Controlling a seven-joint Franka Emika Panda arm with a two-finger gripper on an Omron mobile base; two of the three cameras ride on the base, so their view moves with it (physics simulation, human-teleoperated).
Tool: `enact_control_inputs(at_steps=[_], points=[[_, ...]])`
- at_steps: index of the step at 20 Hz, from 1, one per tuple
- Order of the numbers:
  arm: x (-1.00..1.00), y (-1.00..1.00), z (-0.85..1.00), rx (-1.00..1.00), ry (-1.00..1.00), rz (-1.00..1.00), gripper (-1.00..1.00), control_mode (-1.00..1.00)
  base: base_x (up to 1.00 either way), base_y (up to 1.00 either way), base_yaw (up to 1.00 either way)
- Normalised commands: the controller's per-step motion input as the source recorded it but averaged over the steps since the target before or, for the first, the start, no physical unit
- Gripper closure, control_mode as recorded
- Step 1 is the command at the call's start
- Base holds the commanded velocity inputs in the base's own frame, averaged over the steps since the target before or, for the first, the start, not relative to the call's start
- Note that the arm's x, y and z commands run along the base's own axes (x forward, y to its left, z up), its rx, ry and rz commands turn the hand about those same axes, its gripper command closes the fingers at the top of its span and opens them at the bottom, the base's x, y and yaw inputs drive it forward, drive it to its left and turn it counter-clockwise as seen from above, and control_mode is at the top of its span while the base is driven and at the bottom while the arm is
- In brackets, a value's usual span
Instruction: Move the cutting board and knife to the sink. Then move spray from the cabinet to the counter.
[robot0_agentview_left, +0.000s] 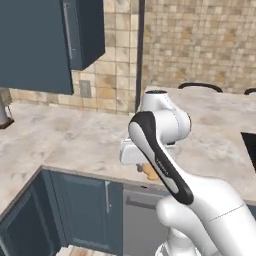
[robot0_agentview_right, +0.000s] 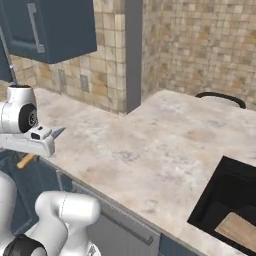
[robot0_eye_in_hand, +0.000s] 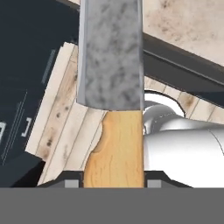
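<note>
One knife (robot0_eye_in_hand: 112, 131) clamped by its handle in the gripper (robot0_eye_in_hand: 113, 181), blade pointing straight out ahead. Sink (robot0_agentview_right: 220, 200) lies well off to the gripper's right, across the worktop (robot0_agentview_right: 150, 145), board (robot0_agentview_right: 239, 229) already in it.

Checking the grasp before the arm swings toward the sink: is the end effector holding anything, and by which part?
Yes: the end effector holds the knife by its orange-tan handle, with the grey blade pointing away from the hand.

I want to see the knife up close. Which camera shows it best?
The hand view: the knife runs up the middle, grey blade above an orange-tan handle gripped by the gripper. In the right base view just the blade tip and handle end poke out; in the left base view just a bit of handle behind the arm.
</note>
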Motion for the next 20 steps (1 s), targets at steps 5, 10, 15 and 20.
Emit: enact_control_inputs(at_steps=[5,10,15,20], points=[[0.0,0.0,0.0,0.0,0.0,0.0,1.0,1.0,-0.32,-0.78,-0.4],[0.0,0.0,0.0,0.0,0.0,0.0,1.0,1.0,-0.31,-1.0,-0.05],[0.0,0.0,0.0,0.0,0.0,0.0,1.0,1.0,-0.14,-1.0,-0.25],[0.0,0.0,0.0,0.0,0.0,0.0,1.0,1.0,0.11,-0.65,-0.28]])
